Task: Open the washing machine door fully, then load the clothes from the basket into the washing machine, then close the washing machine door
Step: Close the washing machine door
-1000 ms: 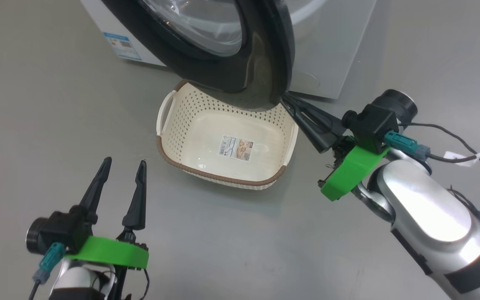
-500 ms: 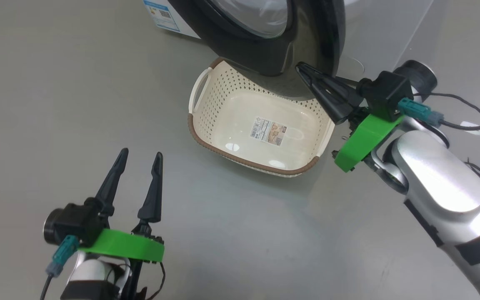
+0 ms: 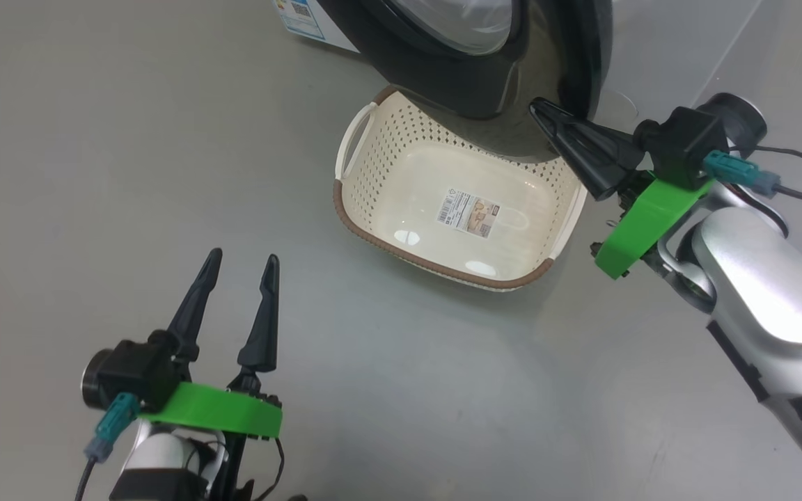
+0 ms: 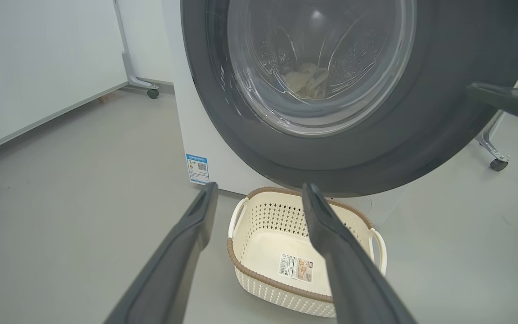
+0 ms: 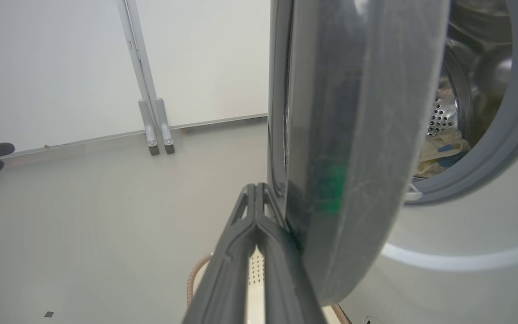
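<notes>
Two end effectors | left (image 3: 244, 255) spread, empty | right (image 3: 539, 108) pressed together, touching door (image 3: 470, 90)

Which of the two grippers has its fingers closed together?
The right gripper: its two fingers are pressed together, beside the rim of the washing machine door. The left gripper has its fingers spread apart.
</notes>
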You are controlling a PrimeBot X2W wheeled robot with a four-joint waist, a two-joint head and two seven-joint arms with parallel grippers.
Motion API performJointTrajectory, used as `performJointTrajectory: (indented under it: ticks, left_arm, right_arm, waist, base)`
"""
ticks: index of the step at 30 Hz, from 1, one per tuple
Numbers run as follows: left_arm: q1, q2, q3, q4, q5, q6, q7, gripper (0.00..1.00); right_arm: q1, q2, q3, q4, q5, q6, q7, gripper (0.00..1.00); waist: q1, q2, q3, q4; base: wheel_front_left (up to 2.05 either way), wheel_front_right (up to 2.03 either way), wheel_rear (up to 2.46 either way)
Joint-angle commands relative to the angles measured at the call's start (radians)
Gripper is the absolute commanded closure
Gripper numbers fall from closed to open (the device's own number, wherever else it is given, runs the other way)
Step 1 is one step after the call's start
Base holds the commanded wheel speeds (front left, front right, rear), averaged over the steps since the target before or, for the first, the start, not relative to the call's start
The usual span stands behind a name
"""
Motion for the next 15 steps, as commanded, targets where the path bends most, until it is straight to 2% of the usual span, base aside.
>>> performJointTrajectory:
  ticks: [1, 15]
  left_arm:
    - [-0.026, 0.010, 0.030, -0.024, -0.009, 0.001, -0.007, 0.00]
    - [-0.053, -0.004, 0.026, -0.032, -0.020, 0.001, -0.007, 0.00]
  right_arm:
    - [-0.039, -0.004, -0.011, -0.018, 0.006, 0.000, -0.010, 1.00]
    - [-0.140, -0.077, -0.065, 0.020, -0.006, 0.000, -0.010, 1.00]
  waist:
    - [0.0000, 0.0000, 0.007, 0.005]
    - [0.0000, 0.0000, 0.081, 0.031]
  base:
    - [0.00, 0.00, 0.00]
    - [0.00, 0.00, 0.00]
